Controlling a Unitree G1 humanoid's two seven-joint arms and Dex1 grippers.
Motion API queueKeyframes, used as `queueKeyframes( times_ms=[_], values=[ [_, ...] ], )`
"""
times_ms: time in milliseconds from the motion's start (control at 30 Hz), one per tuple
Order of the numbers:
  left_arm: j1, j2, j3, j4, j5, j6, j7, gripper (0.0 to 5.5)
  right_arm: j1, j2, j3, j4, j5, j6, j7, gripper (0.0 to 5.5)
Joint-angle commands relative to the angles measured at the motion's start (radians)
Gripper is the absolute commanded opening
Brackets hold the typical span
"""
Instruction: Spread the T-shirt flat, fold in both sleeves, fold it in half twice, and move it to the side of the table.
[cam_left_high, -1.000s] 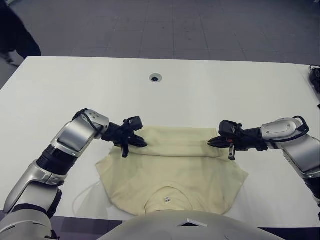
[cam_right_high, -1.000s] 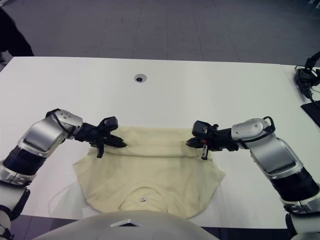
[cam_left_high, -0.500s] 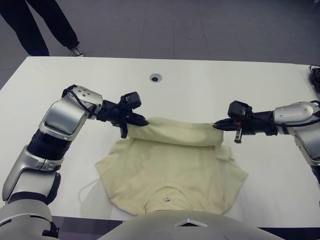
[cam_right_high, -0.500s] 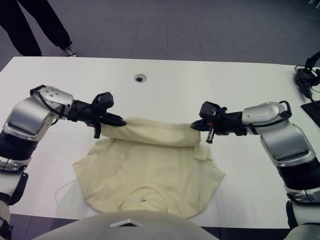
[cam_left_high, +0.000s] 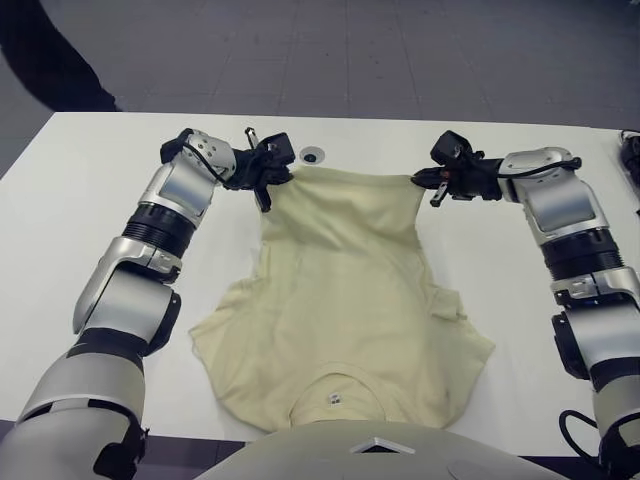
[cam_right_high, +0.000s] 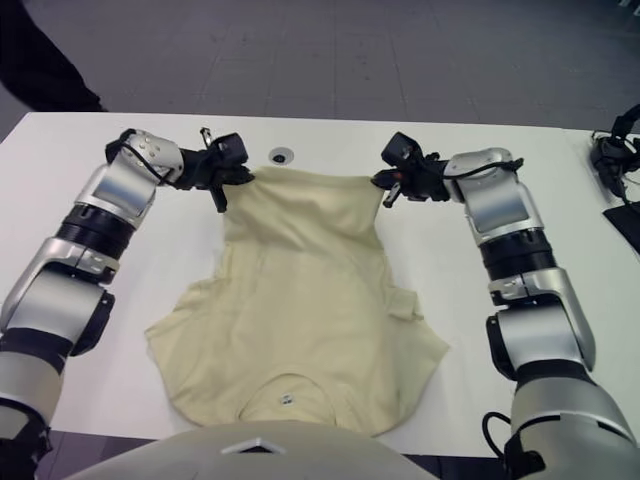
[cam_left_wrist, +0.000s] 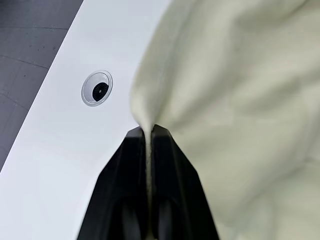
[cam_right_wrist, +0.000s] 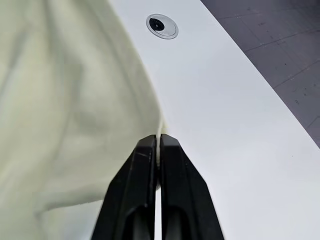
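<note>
While the left end effector (cam_left_high: 268, 184) and right end effector (cam_left_high: 420, 179) each clamp a hem corner of the cream T-shirt (cam_left_high: 340, 290), stretched across the worktop (cam_left_high: 90, 200) from near edge toward the cable grommet (cam_left_high: 312, 155), the spreading step seems underway; next, lay the hem down flat and release.

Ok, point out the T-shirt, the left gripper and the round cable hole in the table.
T-shirt (cam_left_high: 340, 290), left eye view, middle of the cloth.
left gripper (cam_left_high: 278, 180), left eye view, between its fingertips.
cable hole (cam_left_high: 312, 155), left eye view, its centre.
</note>
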Motion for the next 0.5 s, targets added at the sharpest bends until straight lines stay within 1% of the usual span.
queueKeyframes(
  times_ms=[33, 100, 167, 200, 267, 333, 433, 500],
  values=[
    [-0.077, -0.078, -0.027, 0.226, 0.118, -0.141, 0.183, 0.33, -0.091, 0.087, 0.01, 0.236, -0.094, -0.15, -0.148, 0.29],
    [-0.099, -0.105, 0.002, 0.303, 0.128, -0.191, 0.258, 0.64, -0.115, 0.119, -0.02, 0.311, -0.107, -0.196, -0.238, 0.57],
    [-0.118, -0.098, 0.037, 0.337, 0.129, -0.244, 0.33, 0.94, -0.112, 0.125, -0.038, 0.312, -0.127, -0.267, -0.317, 0.85],
    [-0.122, -0.085, 0.06, 0.333, 0.117, -0.263, 0.344, 1.1, -0.096, 0.123, -0.048, 0.282, -0.128, -0.29, -0.331, 1.01],
    [-0.1, -0.02, 0.111, 0.263, 0.099, -0.284, 0.341, 1.37, -0.013, 0.102, -0.06, 0.128, -0.126, -0.315, -0.328, 1.26],
    [-0.03, 0.067, 0.142, 0.133, 0.111, -0.284, 0.324, 1.8, 0.095, 0.079, -0.075, -0.06, -0.12, -0.308, -0.319, 1.68],
    [0.21, 0.211, 0.172, -0.229, 0.119, -0.19, 0.231, 2.33, 0.293, 0.022, -0.08, -0.392, -0.086, -0.212, -0.234, 2.18],
    [0.37, 0.273, 0.179, -0.455, 0.122, -0.12, 0.181, 2.68, 0.404, -0.04, -0.081, -0.554, -0.082, -0.166, -0.177, 2.52]
  ],
)
